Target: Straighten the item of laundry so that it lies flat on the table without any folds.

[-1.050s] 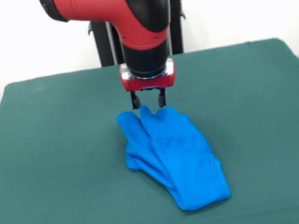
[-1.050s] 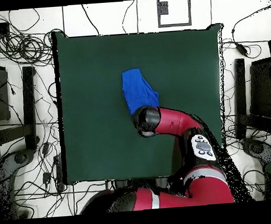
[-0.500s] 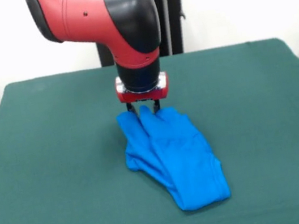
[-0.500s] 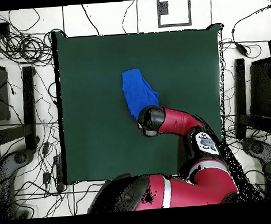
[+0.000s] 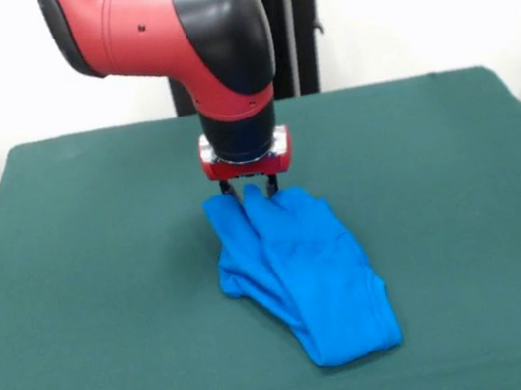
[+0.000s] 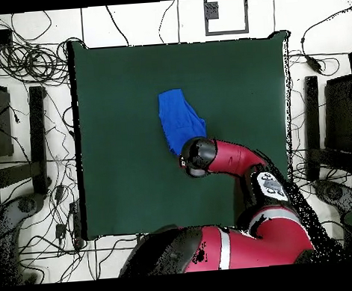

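- The large rectangular table with a dark green felt-like top (image 5: pixel 81 315) lies bare across its near strip and out to both side edges.
- The crumpled bright blue short-sleeved T-shirt of thin fabric (image 5: pixel 298 269) lies near the table's middle, well apart from every edge, folded into a long bundle.
- The black gripper (image 5: pixel 246 188) under the red and black arm (image 5: pixel 217 52) stands at the shirt's far end, its fingertips down at the cloth; whether the jaws are spread or pinching cannot be told.

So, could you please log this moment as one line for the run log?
gripper: down at T-shirt's far edge, grip unclear | T-shirt: bunched, folded, not flat | table: shirt near centre | phase: grasp
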You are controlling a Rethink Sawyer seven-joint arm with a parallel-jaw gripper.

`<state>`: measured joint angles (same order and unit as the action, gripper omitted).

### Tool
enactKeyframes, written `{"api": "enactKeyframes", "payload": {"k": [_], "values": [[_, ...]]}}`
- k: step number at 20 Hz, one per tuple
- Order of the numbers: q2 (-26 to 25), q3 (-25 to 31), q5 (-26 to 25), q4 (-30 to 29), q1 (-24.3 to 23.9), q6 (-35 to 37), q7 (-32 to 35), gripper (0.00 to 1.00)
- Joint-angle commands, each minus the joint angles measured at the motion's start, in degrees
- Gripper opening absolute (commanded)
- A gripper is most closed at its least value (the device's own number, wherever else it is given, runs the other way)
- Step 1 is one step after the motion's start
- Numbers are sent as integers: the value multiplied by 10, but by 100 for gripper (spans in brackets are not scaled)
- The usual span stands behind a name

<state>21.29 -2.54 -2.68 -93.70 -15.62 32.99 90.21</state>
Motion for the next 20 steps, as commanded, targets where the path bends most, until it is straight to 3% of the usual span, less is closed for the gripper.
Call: {"api": "enactKeyframes", "payload": {"k": [1,12,20], "values": [[-57,70,-3,36,-9,-61,47,100],[-27,75,25,20,-6,-48,78,100],[-22,78,14,8,-10,-115,87,100]]}}
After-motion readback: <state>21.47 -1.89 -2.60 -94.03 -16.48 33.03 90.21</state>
